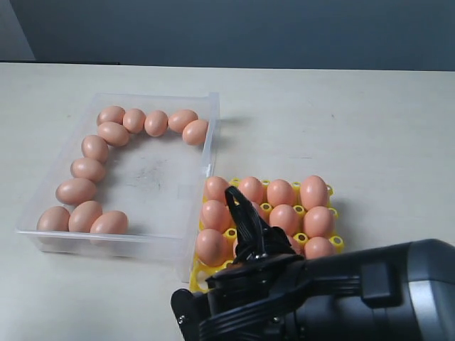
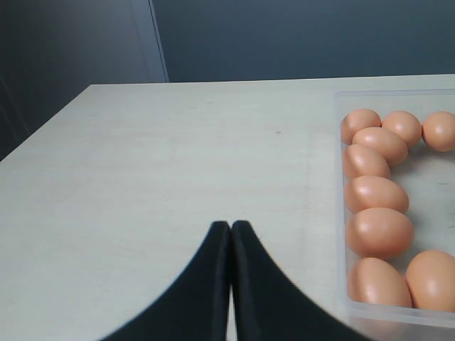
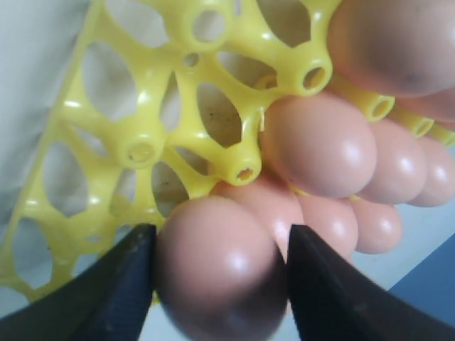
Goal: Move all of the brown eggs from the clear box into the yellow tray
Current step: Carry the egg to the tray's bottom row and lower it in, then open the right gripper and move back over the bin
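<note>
The clear box (image 1: 210, 142) holds several brown eggs (image 1: 87, 169) lined along its far and left walls. To its right the yellow tray (image 1: 335, 243) carries several more eggs (image 1: 281, 192). My right gripper (image 3: 220, 245) is low over the tray's near left part, opening around a brown egg (image 3: 217, 263) that fills the gap between both fingers. Empty yellow cups (image 3: 142, 149) lie beside that egg, and seated eggs (image 3: 320, 145) are just beyond it. My left gripper (image 2: 231, 226) is shut with nothing in it, above bare table beside the box's eggs (image 2: 377, 231).
The right arm's dark body (image 1: 341, 298) covers the tray's near edge in the exterior view. The box's right wall stands right against the tray. Pale tabletop (image 1: 341, 121) stretches behind and to the right.
</note>
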Controlling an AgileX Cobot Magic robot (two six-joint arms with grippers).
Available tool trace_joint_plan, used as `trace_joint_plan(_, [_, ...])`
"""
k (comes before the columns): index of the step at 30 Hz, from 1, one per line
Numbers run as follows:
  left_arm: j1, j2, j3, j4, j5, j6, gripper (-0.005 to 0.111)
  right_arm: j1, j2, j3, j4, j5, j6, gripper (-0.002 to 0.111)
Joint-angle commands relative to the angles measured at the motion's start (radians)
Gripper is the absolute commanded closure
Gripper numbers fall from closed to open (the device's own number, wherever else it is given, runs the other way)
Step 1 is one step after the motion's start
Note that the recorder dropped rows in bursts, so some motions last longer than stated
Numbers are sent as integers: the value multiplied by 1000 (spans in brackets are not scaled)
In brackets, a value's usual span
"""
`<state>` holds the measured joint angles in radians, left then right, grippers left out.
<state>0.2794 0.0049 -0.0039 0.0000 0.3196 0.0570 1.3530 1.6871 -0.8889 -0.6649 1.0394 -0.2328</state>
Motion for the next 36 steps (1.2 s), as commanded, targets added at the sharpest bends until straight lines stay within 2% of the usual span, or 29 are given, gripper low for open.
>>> trace_joint_plan(1, [-5, -5, 4, 0, -11, 0, 106, 2, -1, -3, -4, -29, 35, 55])
trace_joint_plan(5, [-5, -5, 4, 0, -11, 0, 106, 2, -1, -3, -16, -29, 35, 53])
trace_joint_plan(7, [-5, -5, 4, 0, -11, 0, 106, 2, -1, -5, -122, 13, 63, 53])
trace_joint_plan(8, [-5, -5, 4, 0, -11, 0, 106, 2, -1, -10, -258, 60, 155, 53])
trace_joint_plan(10, [-5, -5, 4, 0, -11, 0, 106, 2, -20, -45, -387, 93, 399, 54])
trace_joint_plan(11, [-5, -5, 4, 0, -11, 0, 106, 1, -32, -70, -382, 69, 495, 54])
trace_joint_plan(12, [-5, -5, 4, 0, -11, 0, 106, -5, -61, -101, -344, -20, 624, 54])
trace_joint_plan(17, [-5, -5, 4, 0, -11, 0, 106, -69, -98, -132, -293, -389, 990, 54])
trace_joint_plan(23, [-5, -5, 4, 0, -11, 0, 106, -226, -98, -134, -290, -650, 1253, 54])
trace_joint_plan(30, [-5, -5, 4, 0, -11, 0, 106, -390, -89, -134, -198, -890, 1325, 65])
trace_joint_plan(36, [-5, -5, 4, 0, -11, 0, 106, -460, -50, -134, -198, -1024, 1325, 63])
